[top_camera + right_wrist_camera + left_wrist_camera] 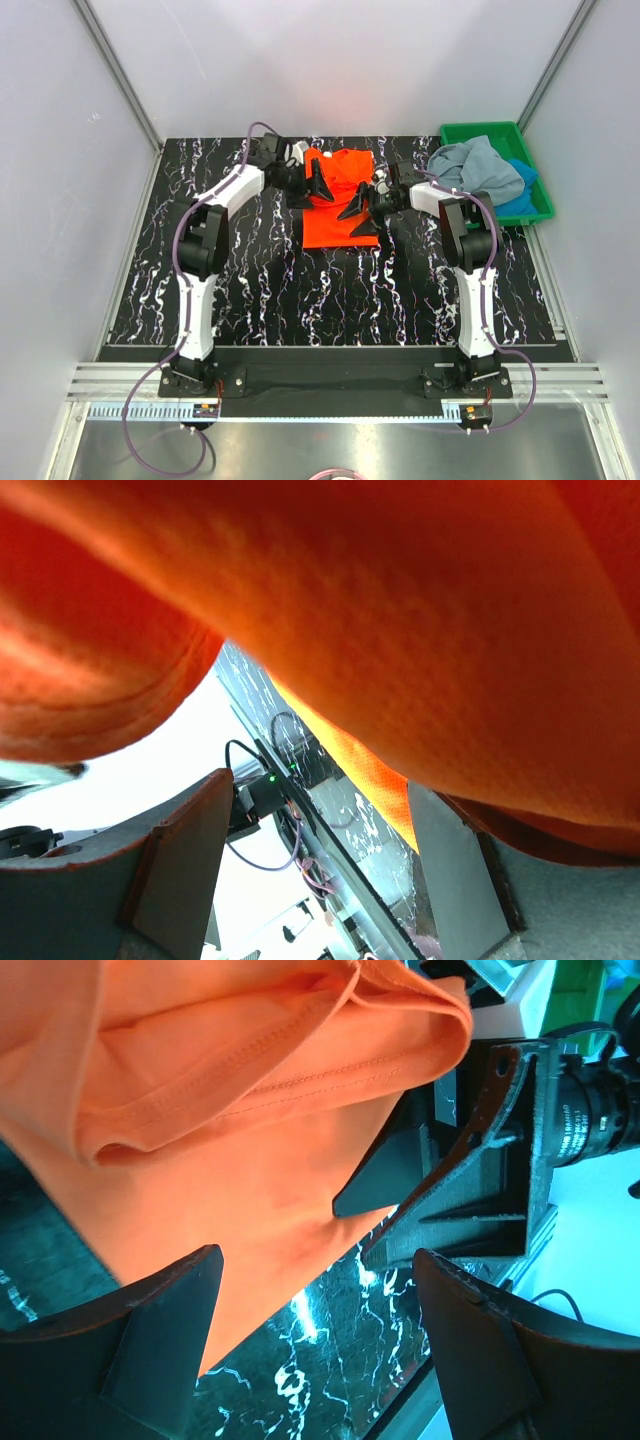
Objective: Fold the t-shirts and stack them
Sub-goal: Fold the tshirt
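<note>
The bright orange t-shirt (338,205) lies partly folded at the back middle of the table, its upper part doubled over. My left gripper (318,184) is at the shirt's left edge and my right gripper (359,211) at its right edge. In the left wrist view, folded orange cloth (240,1110) fills the upper left. That gripper (318,1260) is open, with orange cloth and bare table between its fingers. In the right wrist view, orange cloth (400,610) hangs close over the open gripper (320,785). The grey-blue t-shirt (475,165) and the bright blue t-shirt (520,190) lie bunched in the tray.
The green plastic tray (490,131) stands at the back right corner of the black marbled table (260,290). White walls close in the left, back and right. The right gripper's finger (470,1180) shows close by in the left wrist view.
</note>
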You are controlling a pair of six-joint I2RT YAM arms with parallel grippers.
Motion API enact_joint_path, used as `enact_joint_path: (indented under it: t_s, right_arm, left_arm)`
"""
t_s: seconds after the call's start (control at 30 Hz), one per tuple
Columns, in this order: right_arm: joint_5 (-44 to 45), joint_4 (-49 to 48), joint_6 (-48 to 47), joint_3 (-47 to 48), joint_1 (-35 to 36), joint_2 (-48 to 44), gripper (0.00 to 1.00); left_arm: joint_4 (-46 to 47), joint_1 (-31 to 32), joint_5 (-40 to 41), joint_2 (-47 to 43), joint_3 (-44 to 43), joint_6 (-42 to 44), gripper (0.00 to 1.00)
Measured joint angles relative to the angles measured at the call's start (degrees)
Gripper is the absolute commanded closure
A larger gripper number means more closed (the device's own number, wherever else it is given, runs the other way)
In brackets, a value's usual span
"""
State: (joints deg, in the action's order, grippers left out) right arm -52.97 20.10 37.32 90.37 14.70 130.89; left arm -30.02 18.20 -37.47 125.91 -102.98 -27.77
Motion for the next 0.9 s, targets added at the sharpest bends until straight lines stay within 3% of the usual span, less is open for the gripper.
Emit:
enact_joint_path:
  t_s: [0.33,0.6,0.9]
  right_arm:
    - [0.0,0.79,-0.2,0.04,0.0,0.0,0.22]
    - [0.02,0.81,-0.46,-0.02,0.04,-0.09,0.21]
    - [1.38,1.07,-1.62,-1.01,0.2,-1.31,0.21]
  left_arm:
    - [1.44,0.87,-0.66,11.93,-8.28,-0.7,0.17]
    - [4.02,1.77,4.87,15.93,-18.53,0.57,0.17]
    - [7.34,2.64,7.91,16.57,-23.74,0.9,0.16]
